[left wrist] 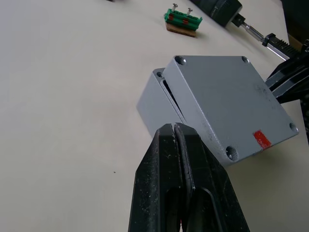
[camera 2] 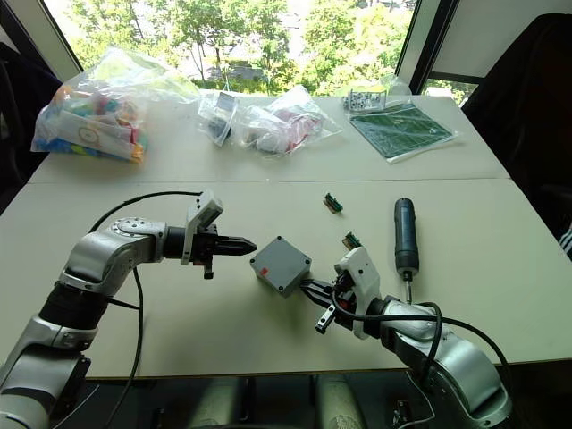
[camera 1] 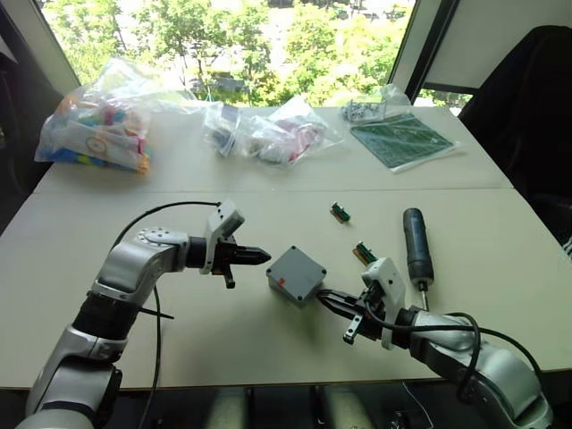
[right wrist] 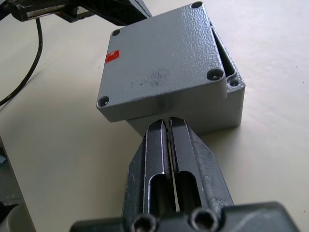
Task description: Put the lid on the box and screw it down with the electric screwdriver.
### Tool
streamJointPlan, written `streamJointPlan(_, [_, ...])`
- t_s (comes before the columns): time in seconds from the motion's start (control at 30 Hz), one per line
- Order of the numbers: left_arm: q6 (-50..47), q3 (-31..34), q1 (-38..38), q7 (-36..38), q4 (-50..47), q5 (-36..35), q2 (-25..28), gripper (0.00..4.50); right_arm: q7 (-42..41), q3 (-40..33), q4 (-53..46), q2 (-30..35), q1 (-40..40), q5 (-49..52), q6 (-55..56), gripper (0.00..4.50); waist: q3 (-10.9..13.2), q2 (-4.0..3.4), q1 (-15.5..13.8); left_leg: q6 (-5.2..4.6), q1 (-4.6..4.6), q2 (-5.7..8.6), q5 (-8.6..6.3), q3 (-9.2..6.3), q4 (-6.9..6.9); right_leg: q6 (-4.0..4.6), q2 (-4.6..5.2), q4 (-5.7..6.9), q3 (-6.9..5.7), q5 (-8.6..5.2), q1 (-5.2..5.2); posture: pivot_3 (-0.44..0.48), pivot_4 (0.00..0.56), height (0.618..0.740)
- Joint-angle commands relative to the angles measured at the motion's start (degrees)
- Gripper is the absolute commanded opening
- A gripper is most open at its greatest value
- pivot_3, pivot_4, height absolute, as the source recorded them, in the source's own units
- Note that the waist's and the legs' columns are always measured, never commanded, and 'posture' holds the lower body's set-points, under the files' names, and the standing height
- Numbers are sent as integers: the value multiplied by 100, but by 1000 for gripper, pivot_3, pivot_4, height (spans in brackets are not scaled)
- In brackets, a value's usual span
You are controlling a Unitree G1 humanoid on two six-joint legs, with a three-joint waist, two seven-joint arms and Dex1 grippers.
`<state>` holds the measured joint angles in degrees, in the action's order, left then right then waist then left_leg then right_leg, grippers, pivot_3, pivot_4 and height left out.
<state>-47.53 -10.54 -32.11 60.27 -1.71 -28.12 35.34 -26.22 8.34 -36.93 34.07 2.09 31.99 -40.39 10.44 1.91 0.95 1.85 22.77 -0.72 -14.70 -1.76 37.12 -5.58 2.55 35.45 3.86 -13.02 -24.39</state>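
Item: box [camera 1: 288,279], grey, square, on the pale desk [camera 1: 268,214] near its front middle; lid [left wrist: 227,104] resting on top but skewed, one corner overhanging and a gap open along one side. Red patch on the lid near one edge; no legible writing on it.

Item: electric screwdriver [camera 1: 416,245], black, lying flat on the desk to the right of the box, apart from it, bit pointing toward the robot.

Item: left end effector [camera 1: 257,256], arm bent at the elbow and reaching in level from the left; fingers pressed together, holding nothing, tips just beside the box's left side.

Item: right end effector [camera 1: 329,300], forearm coming in low from the lower right; fingers closed together, empty, tips at the box's near right corner just under the lid's edge.

Sundry: two small green connector blocks [camera 1: 340,213], clear bags of parts [camera 1: 268,134], green circuit board [camera 1: 400,138] at the far side; no text readable
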Motion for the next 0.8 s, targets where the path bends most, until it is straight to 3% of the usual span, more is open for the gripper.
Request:
streamJointPlan(0.03, [-31, 50, -59, 87, -242, -104, -5, 0, -43, -127, -112, -122, -63, 24, 84, 60, 0, 0, 0, 0, 0, 0, 0, 0, 0, -1, 0, 1, 0, 0, 0, 0, 150, 740])
streamJointPlan(0.8, [9, -19, -191, -163, -106, 48, -387, 0, -44, -283, -81, -383, -233, -33, -60, 60, 0, -1, 3, 0, -5, -1, 0, -1, 3, 0, -4, 14, 0, 2, 0, 0, 150, 740])
